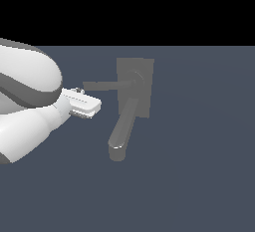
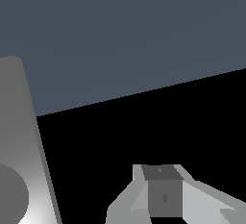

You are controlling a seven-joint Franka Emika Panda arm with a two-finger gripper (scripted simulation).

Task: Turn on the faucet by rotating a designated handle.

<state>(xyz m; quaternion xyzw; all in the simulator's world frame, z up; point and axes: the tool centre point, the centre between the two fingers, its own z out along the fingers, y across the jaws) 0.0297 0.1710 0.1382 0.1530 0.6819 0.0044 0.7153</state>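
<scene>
One thin handle (image 1: pixel 102 85) sticks out leftward in the exterior view from the faucet (image 1: pixel 134 87) hub, above the fat spout (image 1: pixel 122 129). The gripper (image 1: pixel 85 103) sits just beside its tip; can't tell whether the jaws are spread. I'd push near the tip for leverage, steering clear of the spout.

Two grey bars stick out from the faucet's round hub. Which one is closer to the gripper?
The thin flat handle, pointing toward the exterior view's left, ends nearest the gripper. The thick rounded spout runs downward, farther away.
</scene>
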